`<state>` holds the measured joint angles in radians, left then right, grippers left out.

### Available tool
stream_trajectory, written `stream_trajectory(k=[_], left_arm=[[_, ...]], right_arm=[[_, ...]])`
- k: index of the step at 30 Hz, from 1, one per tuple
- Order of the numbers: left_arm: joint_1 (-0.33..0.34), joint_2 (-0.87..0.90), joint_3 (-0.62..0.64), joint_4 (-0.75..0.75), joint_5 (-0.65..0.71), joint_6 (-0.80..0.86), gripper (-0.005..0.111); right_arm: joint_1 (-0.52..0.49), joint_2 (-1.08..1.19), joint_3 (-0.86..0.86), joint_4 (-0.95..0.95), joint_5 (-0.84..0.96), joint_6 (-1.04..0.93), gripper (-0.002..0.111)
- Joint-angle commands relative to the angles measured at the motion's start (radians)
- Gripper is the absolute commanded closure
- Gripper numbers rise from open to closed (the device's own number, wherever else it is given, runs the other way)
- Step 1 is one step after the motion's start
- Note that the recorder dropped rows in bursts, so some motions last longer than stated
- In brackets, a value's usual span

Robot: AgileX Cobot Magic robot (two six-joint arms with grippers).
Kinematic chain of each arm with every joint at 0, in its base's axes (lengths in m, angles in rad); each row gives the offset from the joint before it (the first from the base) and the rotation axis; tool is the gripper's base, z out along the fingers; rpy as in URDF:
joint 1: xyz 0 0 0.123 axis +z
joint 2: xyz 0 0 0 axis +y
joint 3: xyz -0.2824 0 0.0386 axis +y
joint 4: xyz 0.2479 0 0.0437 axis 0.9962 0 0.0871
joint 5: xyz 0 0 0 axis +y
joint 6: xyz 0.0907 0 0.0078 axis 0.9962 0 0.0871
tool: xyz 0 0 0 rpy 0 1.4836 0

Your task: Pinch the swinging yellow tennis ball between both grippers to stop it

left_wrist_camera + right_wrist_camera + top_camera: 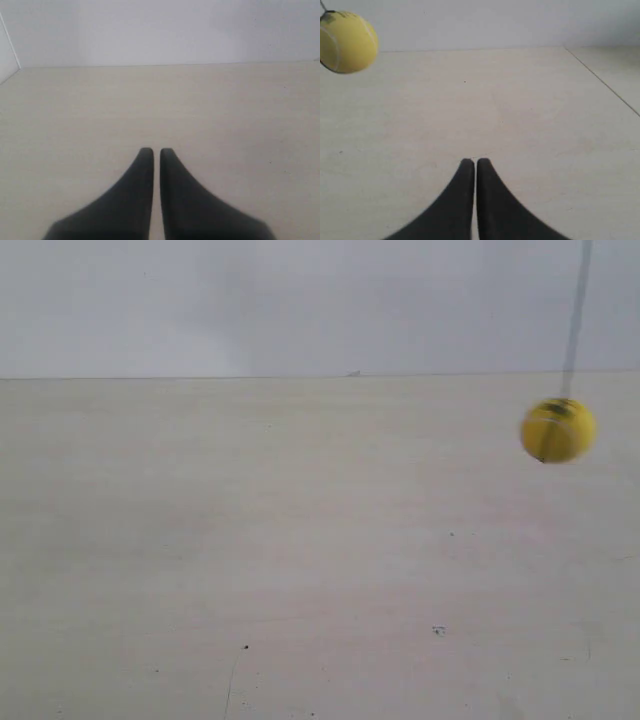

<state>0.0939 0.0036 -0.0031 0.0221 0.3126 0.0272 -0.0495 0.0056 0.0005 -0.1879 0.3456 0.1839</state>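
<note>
Right wrist view, fuzzy yellow tennis ball [347, 42]; tapered right gripper [475, 161]

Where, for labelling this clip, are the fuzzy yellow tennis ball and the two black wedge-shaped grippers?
Yellow tennis ball [558, 430], exterior view: centre of its face.
Left gripper [156, 152], left wrist view: midway between fingertips.
Right gripper [474, 162], right wrist view: midway between fingertips.

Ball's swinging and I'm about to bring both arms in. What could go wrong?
The yellow tennis ball is motion-blurred near the exterior view's right edge, so a mistimed squeeze may knock it away. The left gripper has no ball in its view, so that arm would approach blind. The right gripper sees it only at its view's edge. Either arm might snag the string.
</note>
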Motion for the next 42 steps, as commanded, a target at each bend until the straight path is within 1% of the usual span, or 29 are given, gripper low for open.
stream_trajectory(k=[1, 16, 23, 26, 33, 35, 38, 40, 42], left_arm=[[-0.006, -0.004, 0.003, -0.004, -0.007, 0.008, 0.102], [-0.006, -0.004, 0.003, -0.004, -0.007, 0.014, 0.102], [-0.006, -0.004, 0.003, 0.001, -0.009, 0.140, 0.102], [-0.006, -0.004, 0.003, 0.001, -0.040, 0.158, 0.102], [-0.006, -0.004, 0.003, 0.001, -0.183, 0.149, 0.102], [-0.006, -0.004, 0.003, 0.001, -0.195, 0.147, 0.102], [-0.006, -0.004, 0.003, 0.001, -0.195, 0.147, 0.102], [-0.006, -0.004, 0.003, -0.037, -0.195, 0.124, 0.102], [-0.006, -0.004, 0.003, -0.143, -0.195, 0.019, 0.102]], right_arm=[[-0.001, -0.006, 0.000, -0.001, -0.013, -0.002, 0.108], [-0.001, -0.006, 0.000, -0.001, -0.013, -0.002, 0.108], [-0.001, -0.006, 0.000, -0.001, -0.013, -0.002, 0.108], [-0.001, -0.006, 0.000, -0.001, -0.013, -0.002, 0.108], [-0.001, -0.006, 0.000, -0.001, -0.013, -0.002, 0.108], [-0.001, -0.006, 0.000, -0.001, -0.017, -0.007, 0.108], [-0.001, -0.006, 0.000, -0.052, -0.069, -0.051, 0.108], [-0.001, -0.006, 0.000, -0.050, -0.125, -0.051, 0.108], [-0.001, -0.006, 0.000, -0.039, -0.184, -0.047, 0.108]])
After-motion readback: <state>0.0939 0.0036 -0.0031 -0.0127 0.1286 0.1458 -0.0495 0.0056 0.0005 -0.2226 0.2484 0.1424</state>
